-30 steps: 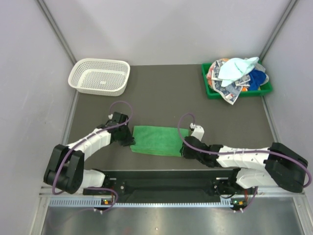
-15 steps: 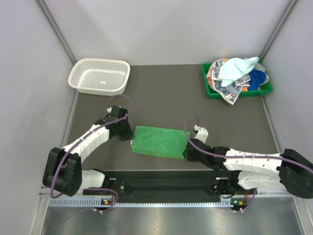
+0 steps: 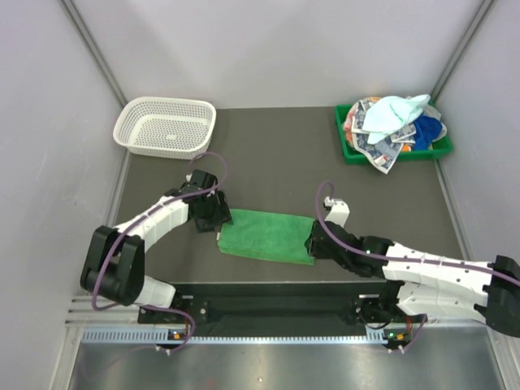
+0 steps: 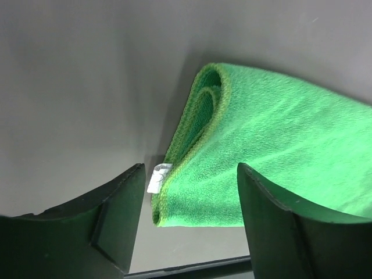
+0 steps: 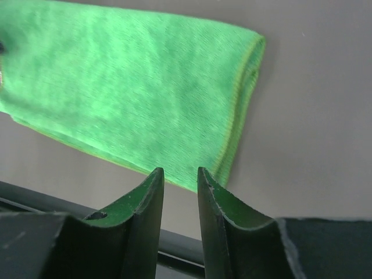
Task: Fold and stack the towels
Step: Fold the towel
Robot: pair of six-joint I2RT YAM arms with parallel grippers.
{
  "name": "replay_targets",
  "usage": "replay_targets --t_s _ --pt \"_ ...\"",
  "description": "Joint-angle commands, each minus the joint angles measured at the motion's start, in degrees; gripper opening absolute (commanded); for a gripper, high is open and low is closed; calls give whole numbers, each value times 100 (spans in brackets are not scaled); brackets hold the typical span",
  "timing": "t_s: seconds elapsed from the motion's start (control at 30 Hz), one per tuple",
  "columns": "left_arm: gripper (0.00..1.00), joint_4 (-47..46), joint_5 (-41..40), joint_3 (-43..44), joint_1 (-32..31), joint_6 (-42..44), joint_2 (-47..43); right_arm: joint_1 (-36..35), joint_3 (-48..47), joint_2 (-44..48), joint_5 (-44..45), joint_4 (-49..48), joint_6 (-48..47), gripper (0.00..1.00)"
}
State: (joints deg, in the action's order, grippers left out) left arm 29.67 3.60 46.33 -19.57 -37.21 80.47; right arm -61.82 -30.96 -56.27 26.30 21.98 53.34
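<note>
**A:** Dark grey table point(image 3: 268, 154), pale grey walls all round. Where is the cloth?

**B:** One green towel point(image 3: 266, 236) lies folded flat, a little toward 6 o'clock of the table's centre and just ahead of the arm bases. The other towels point(image 3: 394, 122) are heaped in the green tray point(image 3: 348, 150) at 1 o'clock. A white basket point(image 3: 166, 126) sits at 11 o'clock.

**A:** And the hands?

**B:** The left gripper point(image 4: 190, 200) is at the towel's 9 o'clock end with its jaws spread wide, one on either side of the folded corner, gripping nothing. The right gripper point(image 5: 180, 192) is at the 3 o'clock end. Its jaws are only a slit apart, and I see nothing between them.

**A:** How will it handle?

**B:** I'd judge it light and limp, with a nappy pile that grips well and nothing to break. Lifted from one point, it would likely sag and the layers would slide apart. It is better to pinch through every layer at the doubled edge by the white tag point(image 4: 158, 177), and to pinch the far end at the same time.
</note>
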Motion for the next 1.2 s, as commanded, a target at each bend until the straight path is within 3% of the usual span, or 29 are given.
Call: replay_targets --t_s 0.0,0.2,0.4,0.67,0.77,0.87,0.9,1.0,1.17 --pt "70 -278 309 -27 32 161 188 -23 -340 -296 139 -149 -377 31" --pt "69 -146 18 -132 50 162 478 74 -209 -718 -151 -912 -623 31" --pt "62 -268 290 -325 50 83 839 162 -77 -1236 -398 -1327 -702 30" --pt "50 -471 476 -590 -90 -67 1331 250 116 -1237 -504 -1608 -702 30" --pt "43 -489 414 -607 -187 -111 1410 267 178 -1299 -539 -1670 -711 30" --pt "25 -270 134 -441 -214 -41 1410 285 257 -1281 -591 -1749 -658 30" --pt "13 -156 -7 -257 -205 -6 1402 285 266 -1229 -591 -1749 -658 30" --pt "0 258 -751 234 -240 170 1384 302 231 -1089 -583 -1688 -693 30" --pt "0 662 -1712 1053 -275 328 1629 390 -15 -869 -530 -1311 -939 30"
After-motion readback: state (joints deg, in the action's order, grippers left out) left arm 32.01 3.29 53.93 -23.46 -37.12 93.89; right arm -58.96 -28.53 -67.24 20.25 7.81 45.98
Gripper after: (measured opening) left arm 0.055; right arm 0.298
